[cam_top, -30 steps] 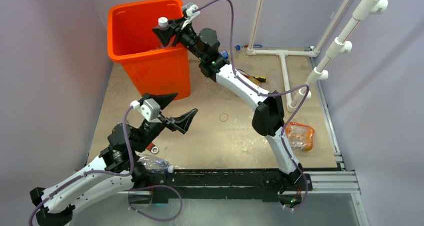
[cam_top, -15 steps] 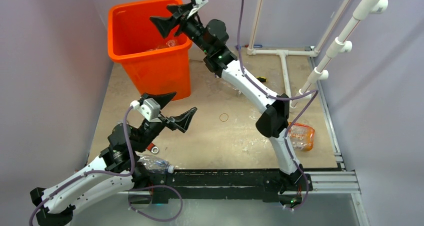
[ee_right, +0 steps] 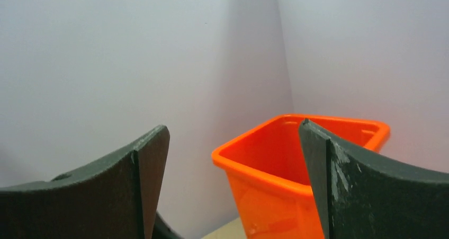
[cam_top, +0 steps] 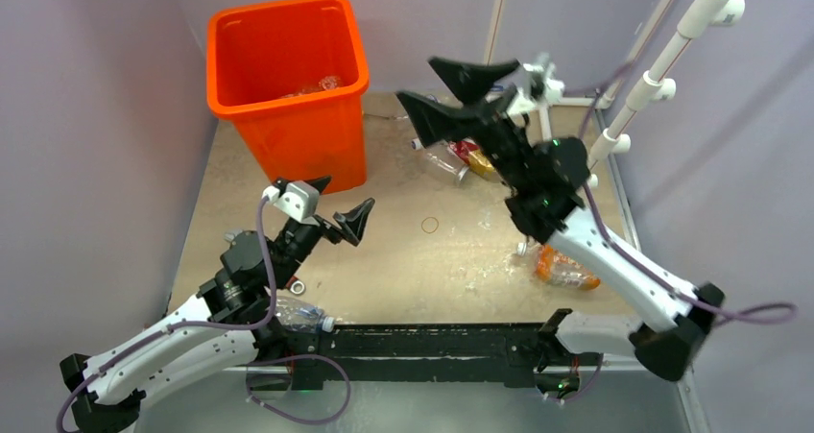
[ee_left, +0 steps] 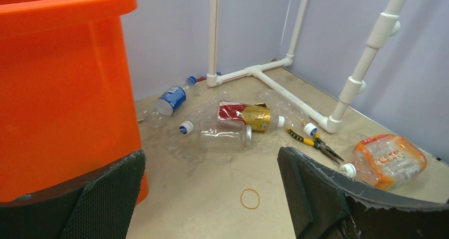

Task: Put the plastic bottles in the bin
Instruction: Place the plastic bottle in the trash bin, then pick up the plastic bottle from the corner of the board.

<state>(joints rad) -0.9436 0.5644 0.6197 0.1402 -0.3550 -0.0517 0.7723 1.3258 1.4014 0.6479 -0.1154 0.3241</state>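
The orange bin [cam_top: 288, 116] stands at the back left with clear bottles [cam_top: 319, 87] inside. My right gripper [cam_top: 416, 80] is open and empty, raised to the right of the bin; its wrist view shows the bin [ee_right: 296, 165] between the open fingers. My left gripper [cam_top: 344, 193] is open and empty, well above the table in front of the bin. On the floor lie a clear bottle [ee_left: 222, 134], a red-and-gold labelled bottle [ee_left: 249, 114], a blue-labelled bottle [ee_left: 172, 97] and an orange-tinted bottle [ee_left: 389, 159]. Another bottle [cam_top: 302, 313] lies under my left arm.
White PVC pipes [cam_top: 547, 135] run along the back right floor and wall. Yellow-black pliers [ee_left: 312, 142] lie by the pipes. A rubber band [ee_left: 250, 198] lies mid-floor. A wrench end [cam_top: 298, 285] shows by my left arm. Walls close in on the left, back and right.
My right gripper let go of a white-capped bottle over the bin, then swung back to the right, away from the bin. My left gripper shifted slightly.
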